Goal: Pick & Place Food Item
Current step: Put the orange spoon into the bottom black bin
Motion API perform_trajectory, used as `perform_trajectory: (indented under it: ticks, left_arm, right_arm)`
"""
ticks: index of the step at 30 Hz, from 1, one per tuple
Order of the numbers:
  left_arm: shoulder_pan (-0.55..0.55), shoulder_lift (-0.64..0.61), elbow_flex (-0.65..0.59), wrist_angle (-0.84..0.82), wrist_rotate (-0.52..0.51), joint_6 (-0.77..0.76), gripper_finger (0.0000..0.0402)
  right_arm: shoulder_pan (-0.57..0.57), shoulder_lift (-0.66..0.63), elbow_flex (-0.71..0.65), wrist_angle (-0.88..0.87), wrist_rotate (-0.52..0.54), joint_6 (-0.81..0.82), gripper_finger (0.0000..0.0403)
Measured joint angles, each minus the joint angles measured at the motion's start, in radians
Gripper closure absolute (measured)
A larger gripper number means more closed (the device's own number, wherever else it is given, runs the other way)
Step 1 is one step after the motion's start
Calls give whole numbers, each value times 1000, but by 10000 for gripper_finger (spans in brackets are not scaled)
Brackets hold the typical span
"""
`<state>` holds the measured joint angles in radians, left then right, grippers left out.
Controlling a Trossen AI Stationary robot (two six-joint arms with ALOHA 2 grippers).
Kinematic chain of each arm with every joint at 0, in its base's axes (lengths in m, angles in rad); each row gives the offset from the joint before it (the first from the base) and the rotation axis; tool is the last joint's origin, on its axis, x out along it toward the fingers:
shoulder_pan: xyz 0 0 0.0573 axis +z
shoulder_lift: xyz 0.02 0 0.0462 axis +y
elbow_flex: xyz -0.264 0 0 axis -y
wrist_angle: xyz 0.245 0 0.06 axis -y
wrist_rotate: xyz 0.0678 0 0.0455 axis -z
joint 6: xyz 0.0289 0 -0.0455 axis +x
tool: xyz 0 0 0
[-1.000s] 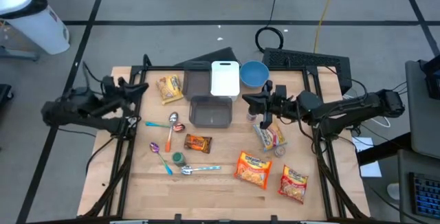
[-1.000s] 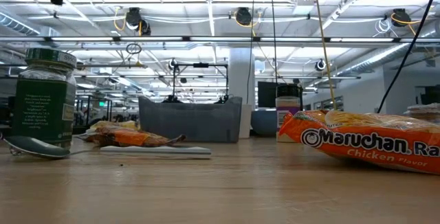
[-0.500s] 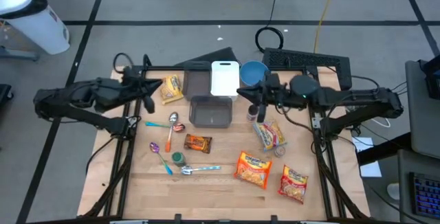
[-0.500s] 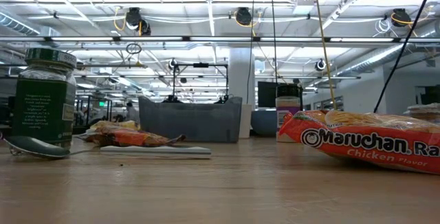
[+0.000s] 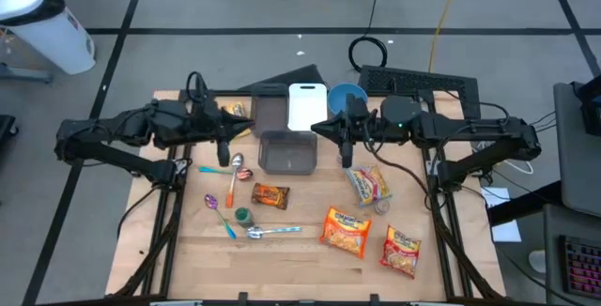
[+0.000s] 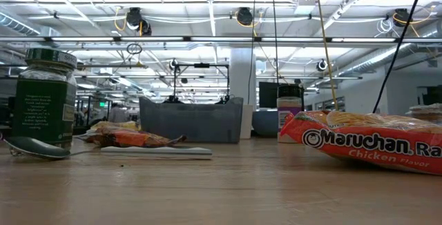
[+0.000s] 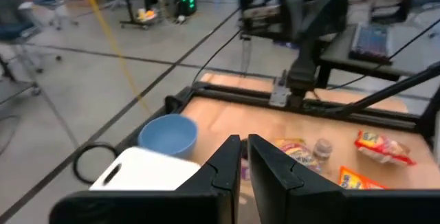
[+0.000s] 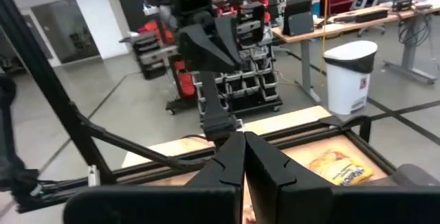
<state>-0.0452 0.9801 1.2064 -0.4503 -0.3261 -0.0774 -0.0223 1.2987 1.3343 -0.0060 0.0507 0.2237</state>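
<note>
Bright, even overhead lighting casts soft shadows; both wrist views blur slightly.

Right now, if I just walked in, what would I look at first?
Probably the two dark arms reaching toward each other over the table's back half, the left gripper and right gripper either side of the grey bin. Next, the bright orange Maruchan ramen packet near the front, with the blue bowl at the back edge.

Blue bowl (image 5: 346,100); white cutting board (image 5: 307,107); grey bin (image 5: 287,151); orange-red ramen packet (image 5: 346,230); green-lidded jar (image 6: 44,97)
</note>
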Motion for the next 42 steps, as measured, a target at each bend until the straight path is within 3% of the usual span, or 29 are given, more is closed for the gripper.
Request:
perform_trajectory:
  ticks: [6, 13, 18, 25, 32, 35, 39, 42]
  left_arm:
    - [0, 41, 0, 19, 22, -64, 366]
    - [62, 50, 0, -120, 67, -188, 359]
    - [164, 33, 0, -242, 223, -292, 301]
    - [283, 31, 0, -364, 404, -252, 188]
    - [299, 41, 0, -318, 317, -172, 130]
    - [299, 41, 0, -254, 311, -165, 118]
    - [300, 56, 0, -155, 226, -180, 108]
    - [318, 66, 0, -157, 239, -232, 106]
  right_arm:
    - [0, 15, -1, -29, 0, 0, 402]
    - [-2, 24, -2, -35, 0, 23, 378]
    - [-5, 25, -2, -56, 0, 23, 332]
    - [-31, 24, -8, -82, 0, 26, 231]
    - [-37, 24, -48, -75, 0, 22, 169]
    - [-37, 24, -74, -67, 0, 24, 161]
    - [-37, 24, -140, -50, 0, 27, 159]
    - [-39, 9, -195, -59, -1, 17, 162]
